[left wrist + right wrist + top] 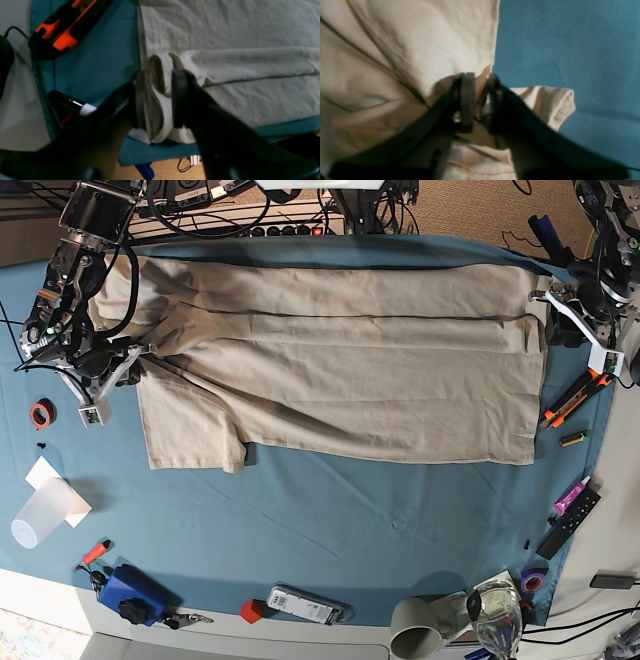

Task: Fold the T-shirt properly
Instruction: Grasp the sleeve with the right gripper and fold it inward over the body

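With the T-shirt [340,360] spread on the teal cloth [330,520], left gripper [158,100] is parted and empty above bunched hem, right gripper [480,100] jaws narrow w/ a fabric fold betw. them, grip unclear; both should lift evenly once they grip, keeping the edge taut

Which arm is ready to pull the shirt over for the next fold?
Probably neither. The left fingers are open above a bunched edge of the T-shirt, so they would need to grasp it first. The right fingers look parted, with only a tip of cloth between them, and would need to grab again.
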Controlling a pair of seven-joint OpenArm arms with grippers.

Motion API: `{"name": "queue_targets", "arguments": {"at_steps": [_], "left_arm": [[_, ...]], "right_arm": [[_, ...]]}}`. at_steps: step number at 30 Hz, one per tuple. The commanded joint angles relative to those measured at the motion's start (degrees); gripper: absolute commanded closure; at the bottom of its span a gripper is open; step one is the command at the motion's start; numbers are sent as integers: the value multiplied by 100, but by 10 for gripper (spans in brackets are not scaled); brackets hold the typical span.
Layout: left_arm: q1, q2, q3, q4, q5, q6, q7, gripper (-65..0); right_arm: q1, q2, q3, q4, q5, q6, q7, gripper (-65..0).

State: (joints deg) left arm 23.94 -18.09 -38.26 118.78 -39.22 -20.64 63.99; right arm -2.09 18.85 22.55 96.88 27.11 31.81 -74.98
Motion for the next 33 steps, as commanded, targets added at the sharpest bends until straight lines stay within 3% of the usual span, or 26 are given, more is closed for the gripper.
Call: {"name": "queue_targets", "arguments": {"at_steps": [1, 8, 11, 13, 16, 23, 33], "left_arm": [[-11, -79, -26, 98, -42, -22, -103, -190], [-13, -79, -26, 98, -42, -24, -105, -190], [-9, -79, -26, 98, -39, -24, -101, -190], [20, -81, -26, 98, -31, -24, -103, -190], [17, -81, -26, 96, 24, -24, -105, -190], [15, -81, -26, 96, 24, -24, -195, -190], [13, -81, -26, 96, 22, -24, -212, -190]], "right_arm": [[83, 101, 39, 105, 72, 33, 92, -165], [505, 107, 46, 105, 66, -234, 457, -166], [828, 116, 44, 76, -120, -208, 470, -166], [940, 114, 39, -83, -404, -2, 608, -177], [1093, 114, 39, -614, -682, 7, 1049, -260], [1731, 109, 39, -1436, -800, 7, 1615, -266], [2417, 98, 39, -2804, -1062, -31, 1589, -266]]}}
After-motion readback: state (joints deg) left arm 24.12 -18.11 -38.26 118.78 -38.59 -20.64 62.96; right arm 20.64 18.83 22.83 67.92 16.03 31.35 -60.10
